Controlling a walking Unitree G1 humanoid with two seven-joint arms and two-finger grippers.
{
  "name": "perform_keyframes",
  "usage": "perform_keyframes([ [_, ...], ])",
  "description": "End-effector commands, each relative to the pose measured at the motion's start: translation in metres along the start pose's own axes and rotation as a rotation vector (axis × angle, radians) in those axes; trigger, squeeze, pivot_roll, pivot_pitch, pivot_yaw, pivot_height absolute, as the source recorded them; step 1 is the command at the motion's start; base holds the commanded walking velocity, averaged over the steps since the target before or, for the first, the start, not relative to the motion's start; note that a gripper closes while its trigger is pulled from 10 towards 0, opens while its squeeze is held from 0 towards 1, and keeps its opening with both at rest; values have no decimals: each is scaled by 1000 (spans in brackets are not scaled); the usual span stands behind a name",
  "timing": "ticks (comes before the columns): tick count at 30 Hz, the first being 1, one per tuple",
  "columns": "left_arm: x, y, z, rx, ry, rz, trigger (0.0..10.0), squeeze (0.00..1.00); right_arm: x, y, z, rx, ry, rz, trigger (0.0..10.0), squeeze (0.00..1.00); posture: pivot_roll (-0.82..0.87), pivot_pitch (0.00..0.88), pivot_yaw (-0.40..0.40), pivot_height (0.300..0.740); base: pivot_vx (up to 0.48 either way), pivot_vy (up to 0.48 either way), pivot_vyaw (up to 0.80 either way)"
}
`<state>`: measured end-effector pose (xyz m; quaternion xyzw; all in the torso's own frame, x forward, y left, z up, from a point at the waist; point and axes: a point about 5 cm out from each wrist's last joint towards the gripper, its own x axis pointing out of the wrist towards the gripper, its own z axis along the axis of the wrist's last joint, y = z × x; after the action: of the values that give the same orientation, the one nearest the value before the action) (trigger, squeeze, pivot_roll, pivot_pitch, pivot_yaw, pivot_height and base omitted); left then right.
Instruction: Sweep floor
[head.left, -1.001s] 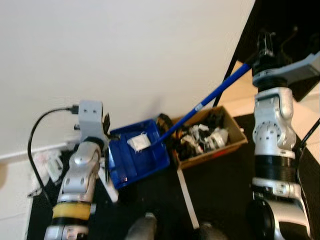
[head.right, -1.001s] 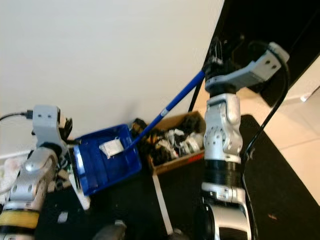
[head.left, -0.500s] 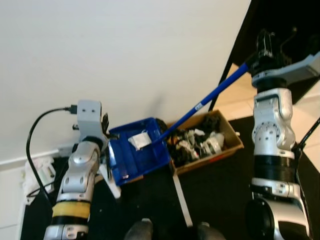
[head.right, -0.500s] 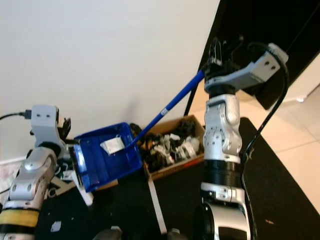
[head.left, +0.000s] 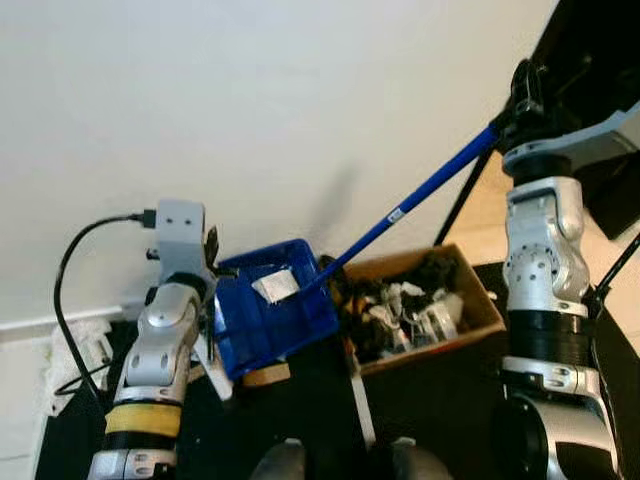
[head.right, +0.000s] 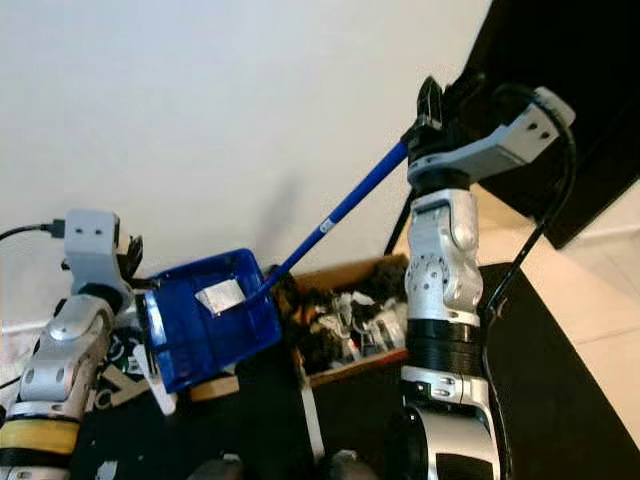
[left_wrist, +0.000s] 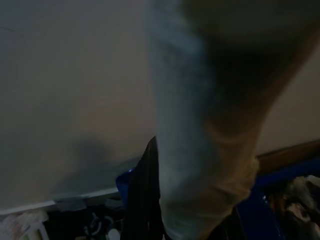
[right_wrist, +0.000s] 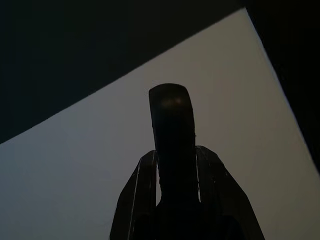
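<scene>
A blue dustpan (head.left: 270, 322) hangs tilted above the floor, a white paper scrap (head.left: 272, 287) lying inside it. My left gripper (head.left: 211, 262) is shut on a pale stick at the pan's left side, by the wall. A long blue handle (head.left: 420, 195) slants from the pan's right edge up to my right gripper (head.left: 518, 98), which is shut on its top end high at the right. In the right wrist view the dark handle end (right_wrist: 170, 115) stands between my fingers. A pale blurred shape sits close to the left wrist camera.
An open cardboard box (head.left: 480, 300) with jumbled black and white items stands on the black mat right of the pan. A white strip (head.left: 362, 405) crosses the mat. Cables and white clutter (head.left: 85, 345) lie at the left by the wall. A dark stand (head.left: 455, 195) rises behind the box.
The camera has turned, so the box sits lower and the dark area at the right sits further right in view. Both grippers keep their hold; the pan and its handle stay raised.
</scene>
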<state>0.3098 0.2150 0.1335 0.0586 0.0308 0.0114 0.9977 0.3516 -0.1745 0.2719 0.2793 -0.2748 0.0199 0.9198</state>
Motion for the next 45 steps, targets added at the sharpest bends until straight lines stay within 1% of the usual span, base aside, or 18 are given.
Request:
perform_keyframes([
  [1, 0, -5, 5, 11, -35, -22, 10000, 0, 1, -3, 9, 22, -44, -14, 10000, 0, 217, 104, -11, 740, 0, -424, 0],
  [13, 0, -6, 4, 9, -33, -23, 10000, 0, 1, -3, 9, 22, -43, -18, 10000, 0, 219, 110, -11, 740, 0, -449, 0],
  [29, 1, -4, 2, -3, -15, -7, 10000, 0, 1, -2, 9, 21, -44, -17, 10000, 0, 217, 108, -11, 740, 0, 0, 0],
  [30, 1, -4, 2, -3, -14, -7, 10000, 0, 1, -2, 10, 9, -47, -12, 10000, 0, 218, 109, -11, 740, 0, 0, 0],
  [32, 1, -5, 2, -10, -15, -7, 10000, 0, 2, 0, 13, -53, -61, 21, 10000, 0, 219, 109, -12, 740, 0, 0, 0],
  [33, 1, -5, 2, -10, -15, -7, 10000, 0, 2, 0, 13, -53, -61, 21, 10000, 0, 219, 109, -12, 740, 0, 0, 0],
  [34, 1, -5, 2, -14, -18, -9, 10000, 0, 3, 1, 14, -75, -67, 37, 10000, 0, 216, 110, -11, 740, 0, 0, 0],
  [35, 1, -6, 2, -25, -22, -15, 10000, 0, 8, 5, 17, -131, -86, 80, 10000, 0, 216, 110, -9, 740, 0, 0, 0],
  [37, 1, -6, 2, -25, -22, -15, 10000, 0, 8, 5, 17, -131, -86, 80, 10000, 0, 216, 110, -9, 740, 0, 0, 0],
  [38, 1, -7, 2, -27, -23, -18, 10000, 0, 11, 7, 19, -166, -95, 105, 10000, 0, 217, 110, -10, 740, 0, 0, 0],
  [39, 1, -7, 2, -27, -23, -18, 10000, 0, 11, 7, 19, -166, -95, 105, 10000, 0, 217, 110, -10, 740, 0, 0, 0],
  [43, 0, -6, 1, -31, -21, -21, 10000, 0, 19, 17, 22, -329, -120, 206, 10000, 0, 223, 109, -15, 740, 0, 0, 0],
  [44, 0, -6, 1, -31, -21, -21, 10000, 0, 19, 17, 22, -329, -120, 206, 10000, 0, 223, 109, -15, 740, 0, 0, 0],
  [45, -1, -5, 0, -33, -20, -19, 10000, 0, 21, 19, 23, -357, -129, 226, 10000, 0, 224, 109, -18, 740, 0, 0, 0],
])
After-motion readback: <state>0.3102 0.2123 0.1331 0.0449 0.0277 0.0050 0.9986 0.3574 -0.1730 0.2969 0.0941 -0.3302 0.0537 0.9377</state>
